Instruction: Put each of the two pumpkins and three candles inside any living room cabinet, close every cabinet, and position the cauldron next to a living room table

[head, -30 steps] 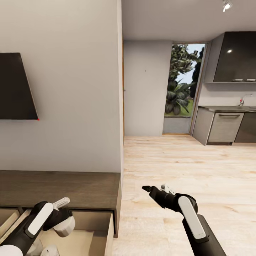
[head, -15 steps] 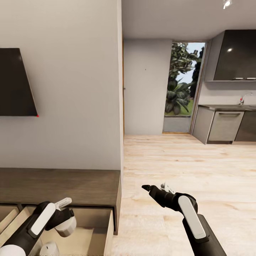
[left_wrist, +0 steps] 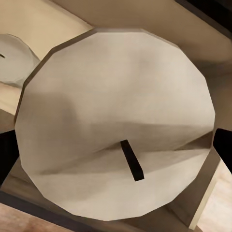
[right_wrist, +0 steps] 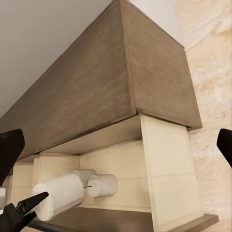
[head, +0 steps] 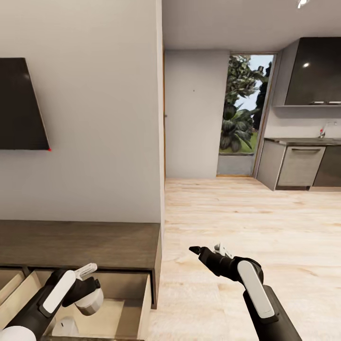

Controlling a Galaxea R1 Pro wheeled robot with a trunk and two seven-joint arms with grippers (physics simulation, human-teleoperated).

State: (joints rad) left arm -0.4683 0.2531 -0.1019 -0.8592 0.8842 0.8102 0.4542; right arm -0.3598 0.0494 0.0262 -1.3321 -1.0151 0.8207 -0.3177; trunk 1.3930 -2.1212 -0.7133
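Your left gripper (head: 90, 284) pinches a candle (head: 90, 301) above the cabinet's (head: 94, 246) open drawer (head: 142, 308), so it can drop beside another candle (head: 65, 327) already inside. Your right gripper (head: 207, 249), spread and empty, waits beside the cabinet.

Dark wall TV (head: 21, 104), glass door (head: 244, 111), kitchen units (head: 303, 166)

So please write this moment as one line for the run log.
left hand: shut on candle | over open cabinet drawer | second candle inside | right hand: open, empty
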